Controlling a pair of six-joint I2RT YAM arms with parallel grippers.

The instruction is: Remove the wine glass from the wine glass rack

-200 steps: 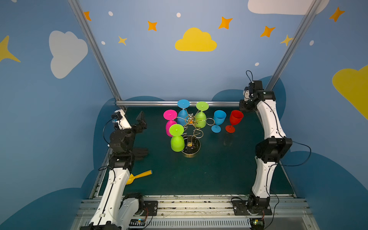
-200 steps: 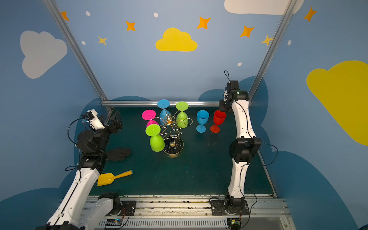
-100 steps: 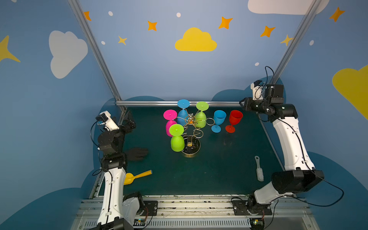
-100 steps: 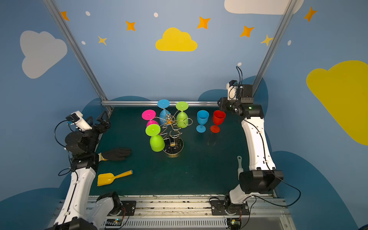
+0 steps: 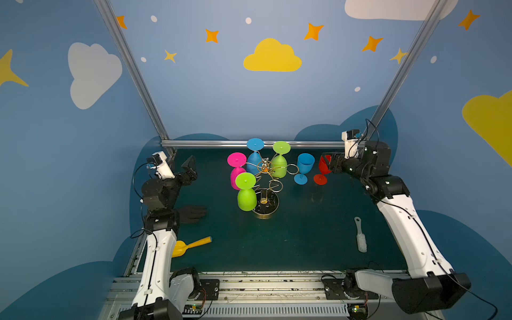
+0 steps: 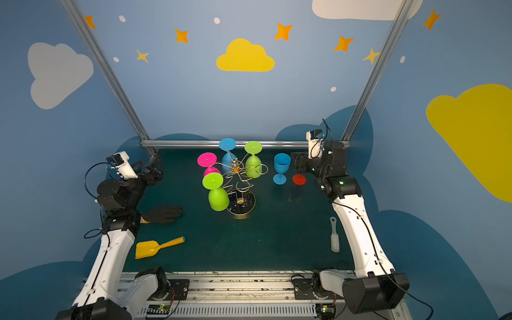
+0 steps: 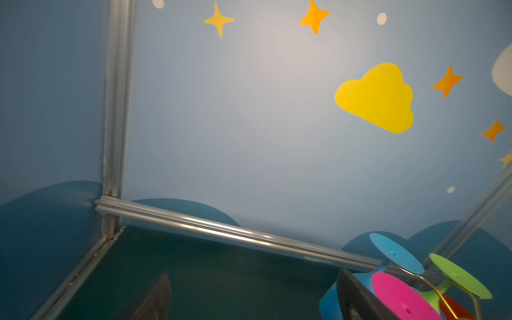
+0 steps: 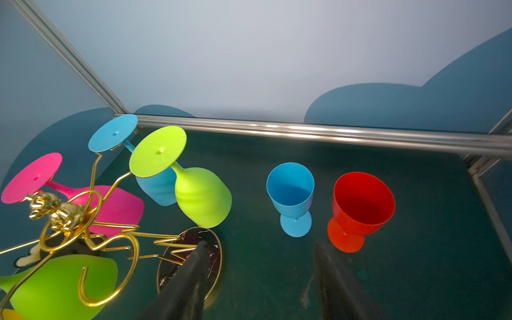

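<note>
Jaws spread, left and right alike, empty (red wine glass stands near wine glass rack)

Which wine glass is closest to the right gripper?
The red glass, upright beside the right gripper; the upright blue glass stands farther off, toward the rack.

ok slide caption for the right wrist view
Right gripper, fingers open, facing the upright blue glass and red glass beside the wine glass rack with four hanging glasses.
</note>
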